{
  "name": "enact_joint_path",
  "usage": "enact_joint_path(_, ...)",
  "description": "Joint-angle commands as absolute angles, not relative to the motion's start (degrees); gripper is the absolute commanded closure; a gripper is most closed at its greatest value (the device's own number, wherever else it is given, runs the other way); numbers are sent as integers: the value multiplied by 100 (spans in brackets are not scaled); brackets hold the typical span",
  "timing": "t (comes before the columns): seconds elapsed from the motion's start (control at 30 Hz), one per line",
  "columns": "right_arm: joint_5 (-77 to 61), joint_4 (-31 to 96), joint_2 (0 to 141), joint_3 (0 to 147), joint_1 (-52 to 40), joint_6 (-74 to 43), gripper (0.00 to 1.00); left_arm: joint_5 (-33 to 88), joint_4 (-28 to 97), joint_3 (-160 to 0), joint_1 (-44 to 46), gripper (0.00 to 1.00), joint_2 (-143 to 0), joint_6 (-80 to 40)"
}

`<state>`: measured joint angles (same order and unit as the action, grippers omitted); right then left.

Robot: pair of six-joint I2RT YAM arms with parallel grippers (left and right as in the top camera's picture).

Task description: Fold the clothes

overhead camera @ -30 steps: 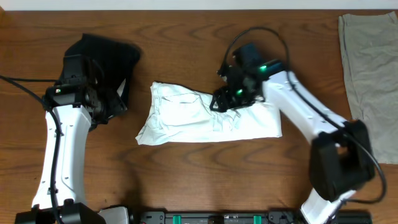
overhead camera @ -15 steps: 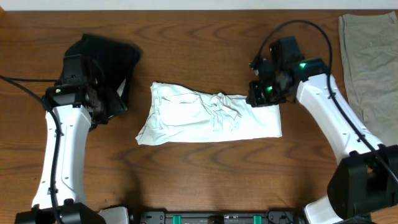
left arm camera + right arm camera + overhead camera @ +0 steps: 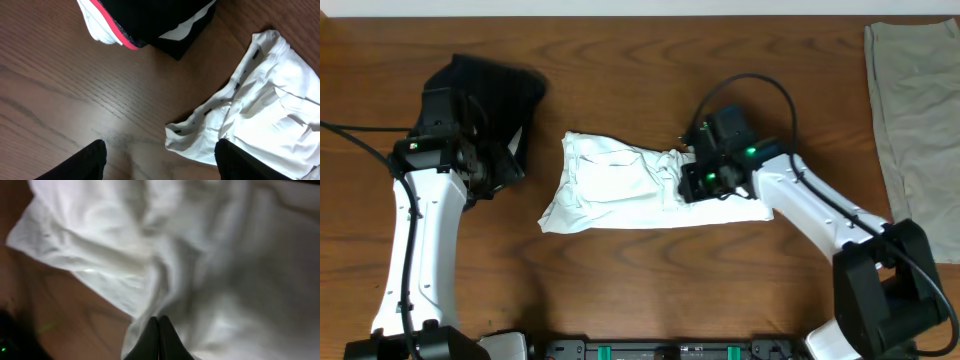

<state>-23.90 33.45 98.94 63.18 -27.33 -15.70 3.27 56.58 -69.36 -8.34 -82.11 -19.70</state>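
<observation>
The white T-shirt (image 3: 620, 185) lies mid-table as a long folded strip, rumpled near its middle. My right gripper (image 3: 692, 180) sits low over that rumpled part, right of centre. In the right wrist view its fingers (image 3: 159, 320) are pressed together, shut, with the tips against the white cloth (image 3: 200, 245); no fold shows between them. My left gripper (image 3: 505, 160) hangs left of the shirt, apart from it. The left wrist view shows it open (image 3: 161, 150) over bare wood, the shirt's hem corner (image 3: 200, 140) lying just beyond the tips.
A black folded garment with a red edge (image 3: 495, 85) lies at the back left, under the left arm; its red trim (image 3: 117, 37) is near the left gripper. A flat olive-grey cloth (image 3: 915, 110) covers the far right of the wooden table (image 3: 650, 270).
The right gripper shut, swung out to the shirt's right end, then came back left and lower onto the rumpled middle. The left arm has not moved. The shirt lies much the same.
</observation>
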Motion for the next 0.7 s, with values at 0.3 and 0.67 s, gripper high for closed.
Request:
enact_joint_path(0.3,-3135,3282,9657,6569,-2644,-1461,98,569,5612,-6960,-827,30,-8160,-2025)
enact_joint_path(0.67,-2053,4536,9056,6582,-1420,-1321,96,2519,5360,-6960,-23,94,-8158,-1507)
